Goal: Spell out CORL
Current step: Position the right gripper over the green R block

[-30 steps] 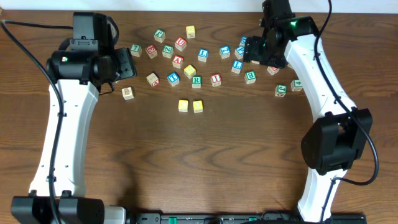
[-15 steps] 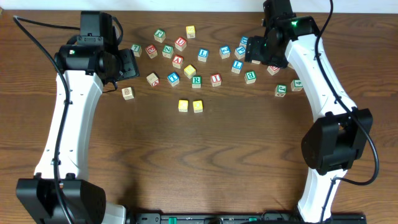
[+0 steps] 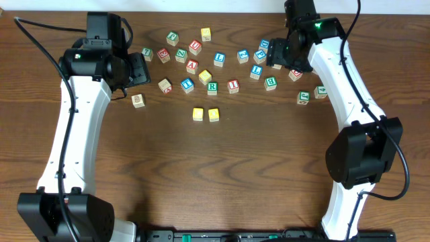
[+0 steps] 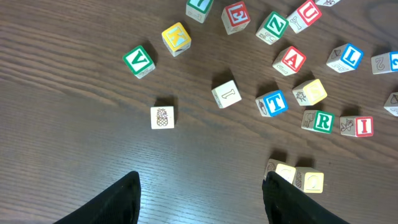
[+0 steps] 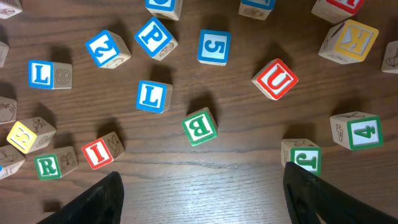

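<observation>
Yellow blocks (image 3: 197, 114) sat side by side with a small gap on the table (image 3: 235, 175), probably starting the word. R block (image 3: 212, 86) and L block (image 5: 151, 96) lay loose beyond. Left pincer (image 4: 200, 186) and right pincer (image 5: 200, 186) gaped, empty, ready to pick.

My tabletop (image 4: 74, 155) is dark, grained wood (faint sheen); the blocks (image 5: 200, 126) look pale wood with matt painted faces.

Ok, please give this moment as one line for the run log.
left gripper open, empty | right gripper open, empty | yellow block pair side by side | green R block loose | CORL not spelled
</observation>
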You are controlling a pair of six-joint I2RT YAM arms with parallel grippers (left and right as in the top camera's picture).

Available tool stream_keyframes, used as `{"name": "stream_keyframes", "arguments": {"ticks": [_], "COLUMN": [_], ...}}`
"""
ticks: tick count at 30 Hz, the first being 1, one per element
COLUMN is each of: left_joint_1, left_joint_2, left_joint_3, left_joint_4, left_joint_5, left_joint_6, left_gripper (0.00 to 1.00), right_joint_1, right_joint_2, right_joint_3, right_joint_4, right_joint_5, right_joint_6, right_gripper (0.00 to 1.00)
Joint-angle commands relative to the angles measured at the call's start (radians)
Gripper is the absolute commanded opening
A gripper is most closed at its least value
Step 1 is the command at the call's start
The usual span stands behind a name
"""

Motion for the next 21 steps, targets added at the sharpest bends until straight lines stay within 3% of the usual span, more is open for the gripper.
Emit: {"name": "stream_keyframes", "arguments": {"ticks": [1, 21], "left_joint_1": [0.001, 0.001], "left_joint_2": [0.007, 0.007], "left_joint_3": [0.003, 0.003], "left_joint_4": [-0.001, -0.001], "left_joint_5": [0.002, 0.002], "left_joint_6": [0.016, 0.014], "left_gripper": [0.62, 0.62], "right_joint_1": [0.003, 0.017], "right_joint_2": [-0.023, -0.023], "right_joint_3": [0.019, 0.019], "right_joint_4": [0.004, 0.002], "right_joint_5": [0.011, -0.031], "right_joint_6": [-0.012, -0.013], "right_gripper": [0.77, 0.77]}}
